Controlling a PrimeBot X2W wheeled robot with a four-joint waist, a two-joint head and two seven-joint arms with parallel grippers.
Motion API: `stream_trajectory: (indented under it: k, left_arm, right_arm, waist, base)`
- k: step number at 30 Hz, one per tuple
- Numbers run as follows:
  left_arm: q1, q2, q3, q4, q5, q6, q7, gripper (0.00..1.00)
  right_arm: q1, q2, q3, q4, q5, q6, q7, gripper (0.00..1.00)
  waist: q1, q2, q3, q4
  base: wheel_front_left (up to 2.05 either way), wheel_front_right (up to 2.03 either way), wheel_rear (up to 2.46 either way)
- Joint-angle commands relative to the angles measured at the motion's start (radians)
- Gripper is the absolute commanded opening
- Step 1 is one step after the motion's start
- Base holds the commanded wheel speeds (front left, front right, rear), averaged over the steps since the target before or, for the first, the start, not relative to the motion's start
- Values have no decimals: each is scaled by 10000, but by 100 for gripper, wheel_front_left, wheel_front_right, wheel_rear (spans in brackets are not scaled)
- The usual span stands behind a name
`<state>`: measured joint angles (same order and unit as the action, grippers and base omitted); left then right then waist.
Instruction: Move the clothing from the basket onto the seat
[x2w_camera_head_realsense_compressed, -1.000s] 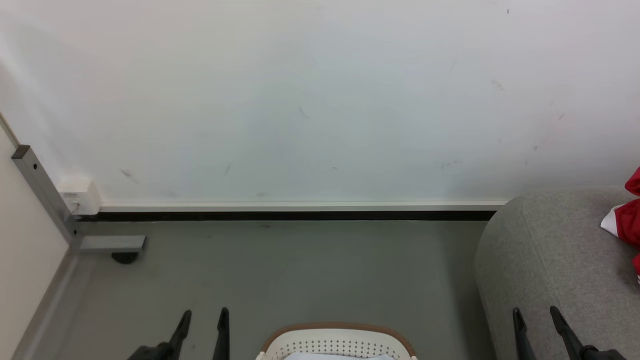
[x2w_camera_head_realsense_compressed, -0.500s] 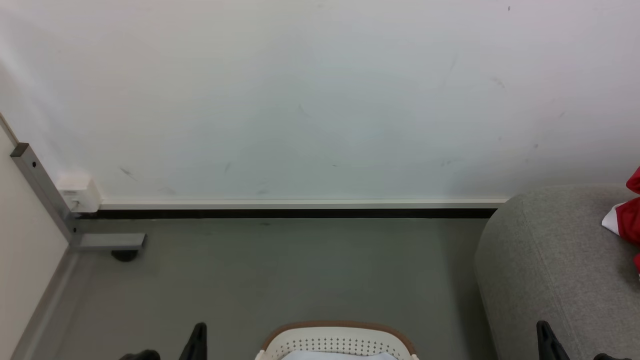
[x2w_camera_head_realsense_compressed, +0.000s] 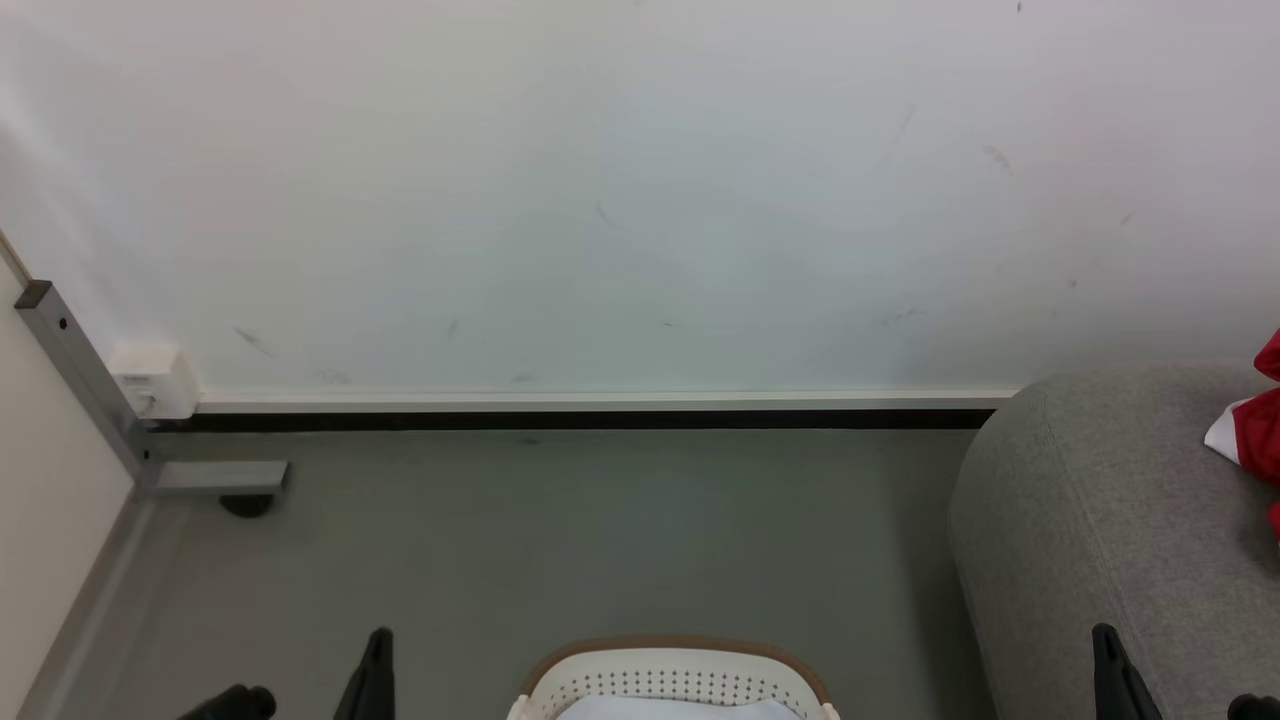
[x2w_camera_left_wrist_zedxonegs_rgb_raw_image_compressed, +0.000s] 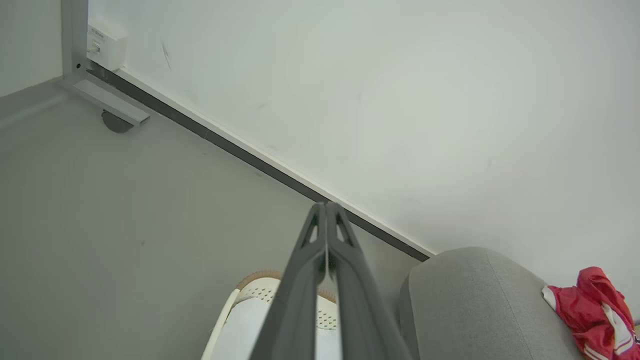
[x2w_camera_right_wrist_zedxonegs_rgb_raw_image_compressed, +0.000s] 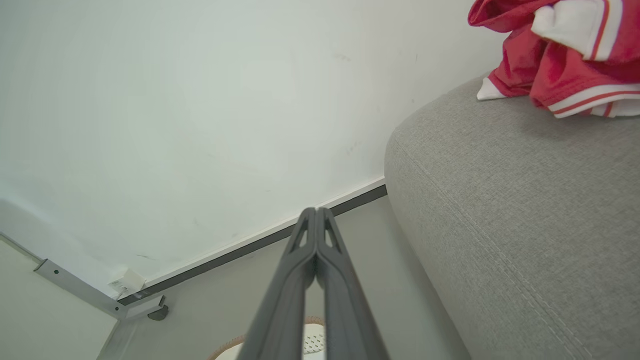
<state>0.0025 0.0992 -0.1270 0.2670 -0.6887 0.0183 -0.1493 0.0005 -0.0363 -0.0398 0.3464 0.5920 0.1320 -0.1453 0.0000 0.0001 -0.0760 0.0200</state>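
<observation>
Beside the basket (x2w_camera_head_realsense_compressed: 676, 684), the left pincer (x2w_camera_left_wrist_zedxonegs_rgb_raw_image_compressed: 325, 206) and right pincer (x2w_camera_right_wrist_zedxonegs_rgb_raw_image_compressed: 316, 210) are clenched tight, apparently empty.

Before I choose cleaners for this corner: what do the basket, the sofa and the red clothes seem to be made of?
Basket: probably moulded white plastic, matt, judging by its rows of punched holes; brown rim band.
Sofa: grey woven cloth, matt; the weave and a stitched seam show.
Clothes: soft red fabric with white striped trim, crumpled into folds; fibre unclear.
</observation>
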Motion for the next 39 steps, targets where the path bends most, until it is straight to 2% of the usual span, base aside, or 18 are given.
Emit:
stream_trajectory:
  k: [1, 19, 39]
  left_arm:
    - [-306, -7, 131, -190, -328, -45, 59, 0]
    - [-519, -122, 723, -394, -2631, -263, 714, 0]
    - [-722, -242, 1272, -541, -4707, -476, 1321, 0]
  right_arm:
    - [-362, -98, -57, -214, 362, -5, 53, 0]
    - [-611, -126, -234, -402, 2882, -8, 708, 0]
    - [-861, -163, -398, -566, 5222, -12, 1300, 0]
  waist:
    - [0, -1, 7, -2]
    - [0, -1, 140, -38]
    - [0, -1, 286, -79]
  base:
    - [0, 0, 0]
    - [0, 0, 0]
    - [0, 0, 0]
